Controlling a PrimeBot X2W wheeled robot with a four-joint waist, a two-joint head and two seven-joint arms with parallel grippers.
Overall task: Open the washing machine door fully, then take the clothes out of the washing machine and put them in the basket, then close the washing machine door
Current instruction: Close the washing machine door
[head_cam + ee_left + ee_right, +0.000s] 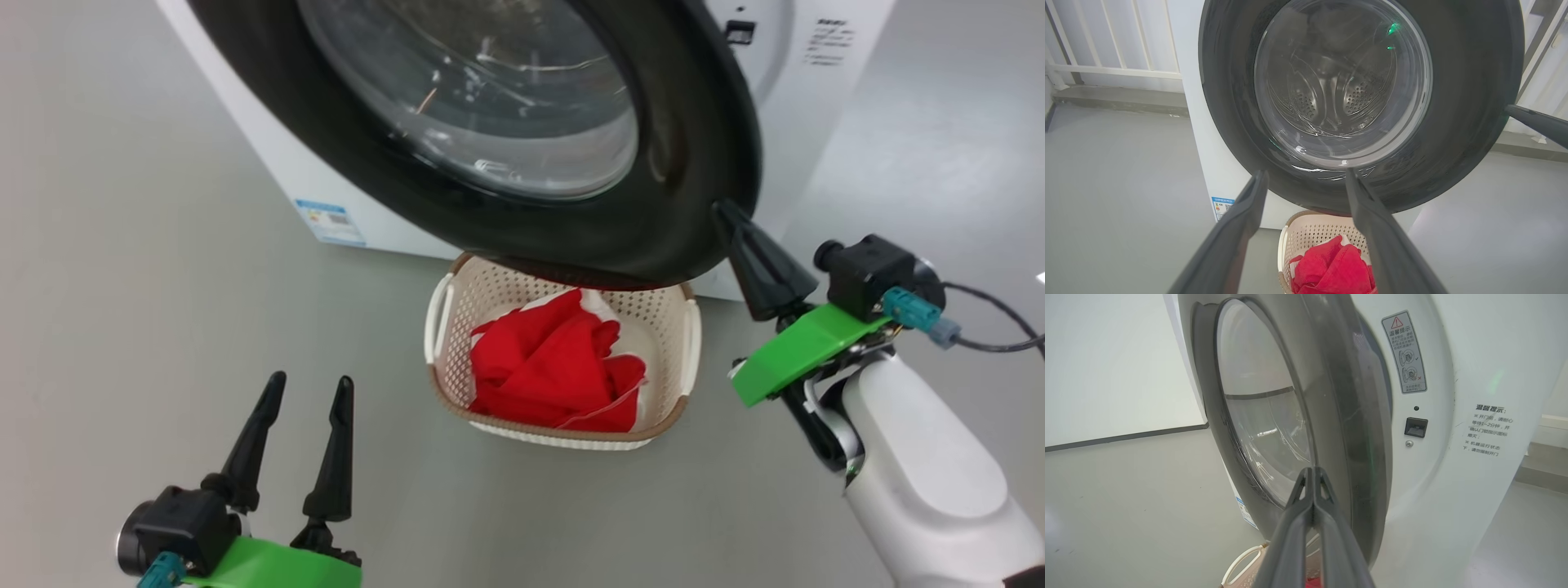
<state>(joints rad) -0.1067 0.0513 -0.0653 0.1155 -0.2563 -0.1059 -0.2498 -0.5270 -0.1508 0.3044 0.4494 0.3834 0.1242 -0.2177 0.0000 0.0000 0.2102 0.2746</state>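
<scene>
Head view, door: the washing machine door (pixel 702 163) hangs over the far end of the basket (pixel 506 290), its black rim hiding that end's edge.
Head view, clothes: the red clothes (pixel 547 367) lie heaped inside the basket, with white trim at their right.
Head view, floor: a smooth grey floor (pixel 122 327); the basket stands on it just in front of the white washing machine (pixel 269 155), near its blue label (pixel 331 222).
Head view, left pincer: the left pincer (pixel 311 380) is spread wide and empty, low at the left, apart from the basket.
Head view, right pincer: the right pincer (pixel 722 211) has its fingers pressed together, holding nothing — its tip is against the door rim's lower right edge.
Left wrist view, drum: the perforated steel drum (pixel 1331 98) shows through the glass window (pixel 1274 122), where the head view gives mostly reflections; a white railing (pixel 1114 61) stands behind the machine.
Right wrist view, gap: the door is seen edge-on and ajar — a narrow gap separates it from the machine's front, where a warning sticker (pixel 1404 353) and a dark latch slot (pixel 1415 427) sit beside it.
</scene>
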